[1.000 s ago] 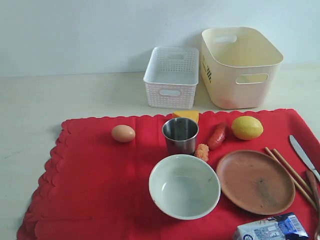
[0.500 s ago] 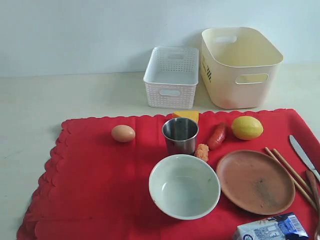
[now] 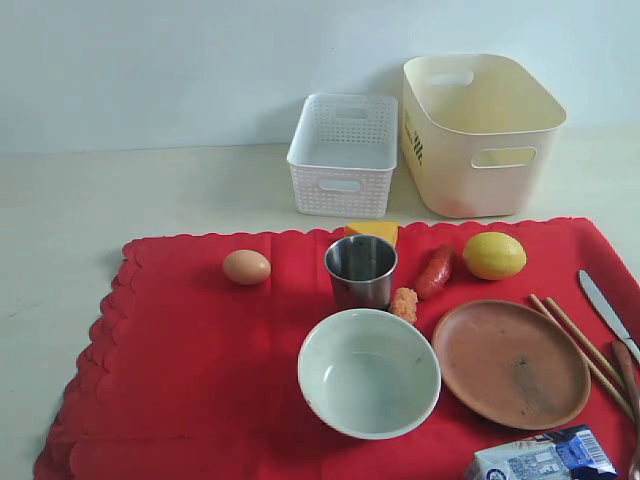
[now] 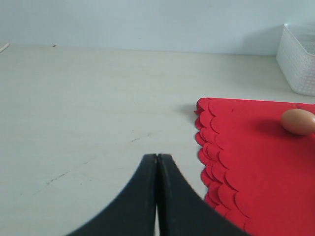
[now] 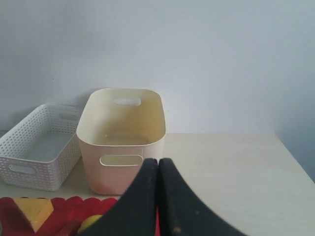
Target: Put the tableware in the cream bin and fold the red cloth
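Table [image 3: 150,200]: pale, bears everything.
Red cloth [image 3: 200,340]: lies spread flat and unfolded over the near part of the table, with its scalloped edge along the left and far sides.
Cream bin [image 3: 450,170]: stands upright on bare table past the cloth's far edge, to the right; holds no tableware.
White lattice basket [image 3: 340,185]: stands just left of the cream bin, off the cloth.
Left gripper [image 4: 157,158]: jaws pressed together with nothing between them; looks over bare table beside the cloth's scalloped border.
Right gripper [image 5: 158,162]: jaws likewise closed on nothing; faces the cream bin.
Plate [image 3: 510,362]: terracotta-brown, rests on the cloth to the right of the bowl.
Bowl [image 3: 368,373]: pale greenish-white, sits upright on the cloth near the middle.
Chopsticks [image 3: 578,350]: lie slantwise on the cloth just right of the plate.
Knife [image 3: 606,308]: lies on the cloth right of the chopsticks.
Spoon [image 3: 626,365]: shows only as a brown stretch at the right border.
Carton [image 3: 545,458]: blue-white, lies at the near edge below the plate.
Steel cup [image 3: 361,272]: stands upright just behind the bowl.
Lemon [image 3: 494,255]: sits on the cloth behind the plate.
Sausage [image 3: 434,272]: lies between the cup and the lemon.
Egg [image 3: 246,267]: lies on the cloth, well left of the cup.
Cheese wedge [image 3: 372,231]: sits behind the cup.
Orange crumbed piece [image 3: 404,303]: sits by the cup's right side.
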Controlling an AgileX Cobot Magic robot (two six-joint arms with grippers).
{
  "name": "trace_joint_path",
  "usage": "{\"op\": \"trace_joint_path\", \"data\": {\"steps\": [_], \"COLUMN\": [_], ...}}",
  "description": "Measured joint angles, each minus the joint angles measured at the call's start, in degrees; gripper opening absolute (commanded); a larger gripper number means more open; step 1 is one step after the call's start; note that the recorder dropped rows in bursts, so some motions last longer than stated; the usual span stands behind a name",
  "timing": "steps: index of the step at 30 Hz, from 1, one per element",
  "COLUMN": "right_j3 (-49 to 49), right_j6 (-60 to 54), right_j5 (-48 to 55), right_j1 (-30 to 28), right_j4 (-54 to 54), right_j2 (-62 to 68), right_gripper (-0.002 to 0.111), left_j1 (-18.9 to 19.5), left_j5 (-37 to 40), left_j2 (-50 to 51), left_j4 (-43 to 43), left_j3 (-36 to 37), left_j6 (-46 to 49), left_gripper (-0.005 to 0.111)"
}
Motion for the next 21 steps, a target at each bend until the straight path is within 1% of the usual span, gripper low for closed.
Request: {"op": "trace_joint_path", "data": {"steps": [4, 15, 17, 19, 20, 21], "right_j3": [0.00, -0.55, -1.06, -1.96, -2.93, -3.47], "right_j6": [2.15, 1.39, -0.30, -4.26, -8.44, -11.02], "right_j5": [-0.02, 1.04, 1.15, 1.64, 3.26, 3.95], "right_j1": [0.00, 0.00, 0.00, 0.00, 0.00, 0.00], "right_j4": [2.34, 6.41, 7.12, 9.92, 13.36, 15.42], "right_j2": [0.15, 5.99, 6.91, 8.76, 10.70, 11.63], "right_gripper": [0.000, 0.000, 0.000, 0.000, 0.001, 0.005], "left_j1": [0.00, 0.00, 0.00, 0.00, 0.00, 0.00], "left_j5": [0.00, 0.00, 0.00, 0.00, 0.00, 0.00], "left_j2": [0.00, 0.00, 0.00, 0.00, 0.00, 0.00], "left_j4": [0.00, 0.00, 0.00, 0.00, 0.00, 0.00], "left_j3": [0.00, 0.00, 0.00, 0.00, 0.00, 0.00], "left_j6": [0.00, 0.00, 0.00, 0.00, 0.00, 0.00], "left_gripper": [0.000, 0.000, 0.000, 0.000, 0.000, 0.000]}}
